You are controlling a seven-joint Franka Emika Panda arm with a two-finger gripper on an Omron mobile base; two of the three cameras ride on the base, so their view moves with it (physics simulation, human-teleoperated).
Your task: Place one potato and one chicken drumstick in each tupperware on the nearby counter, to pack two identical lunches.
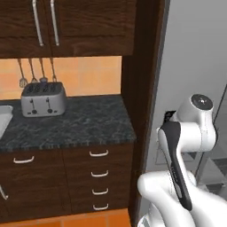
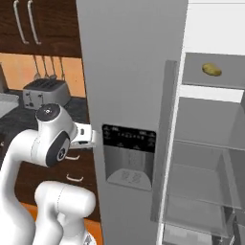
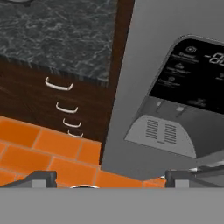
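Right base view alone shows a potato (image 2: 211,70) on the fridge shelf (image 2: 225,86); tool (image 3: 109,178) spread open, empty.

Arm (image 2: 48,139) folded upright, pincer (image 3: 109,177) wide open.

The toaster (image 1: 43,99) sits on the worktop (image 1: 88,122), at the back by the wall. The fridge (image 2: 131,95) stands right of the worktop. A potato (image 2: 211,70) lies on a shelf (image 2: 215,81) inside the fridge.

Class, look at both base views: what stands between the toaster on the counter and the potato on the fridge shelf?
The grey fridge door with its dispenser panel, seen in the right base view, separates toaster from potato.
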